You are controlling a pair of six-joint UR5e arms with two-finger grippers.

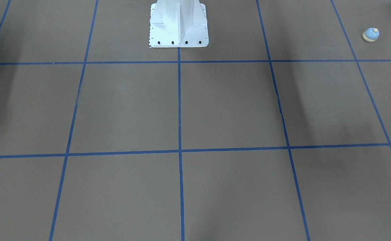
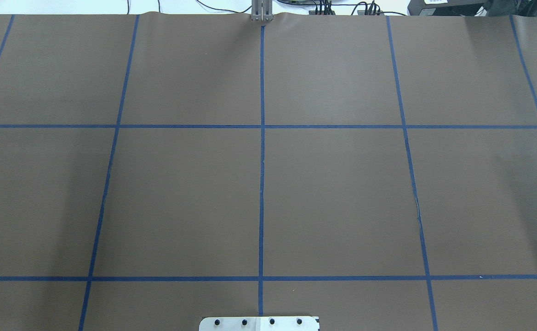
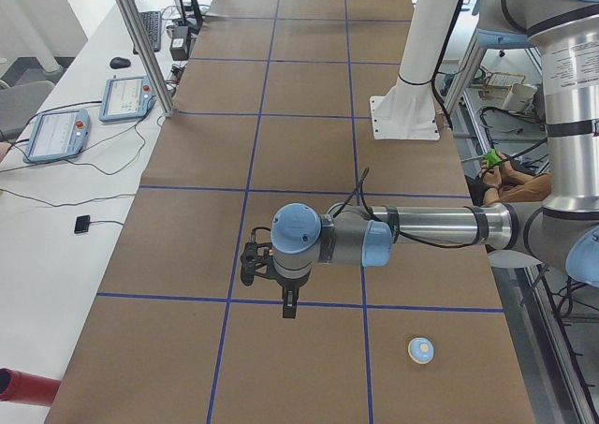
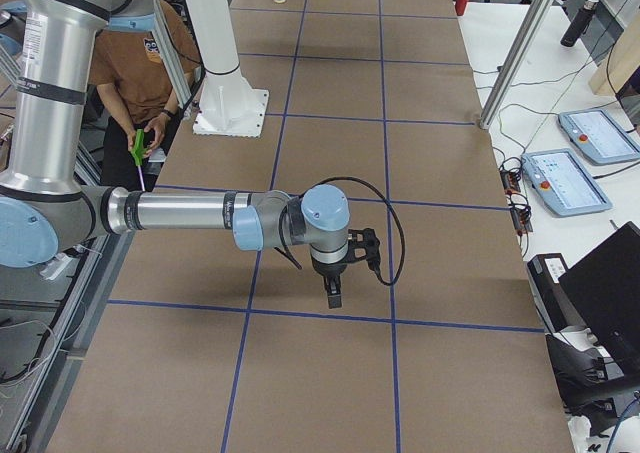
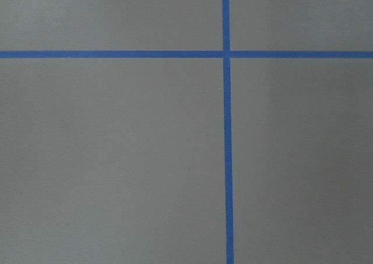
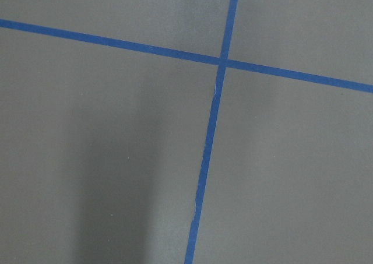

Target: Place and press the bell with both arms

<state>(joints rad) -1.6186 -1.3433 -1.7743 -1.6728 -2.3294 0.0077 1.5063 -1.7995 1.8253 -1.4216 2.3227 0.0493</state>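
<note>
Where blue tape lines cross the matte brown table, one bell sits at the upper right of the front-facing view. It is a smooth light-blue dome on a cream ring, with a cream button on top. Two arms, the left arm and the right arm, are silver tube with light-blue caps and cut off by the frame edges. The black left gripper and right gripper point downward. Fingers apart or together: cannot tell.

Light-blue bell stands upright near left arm.
</note>
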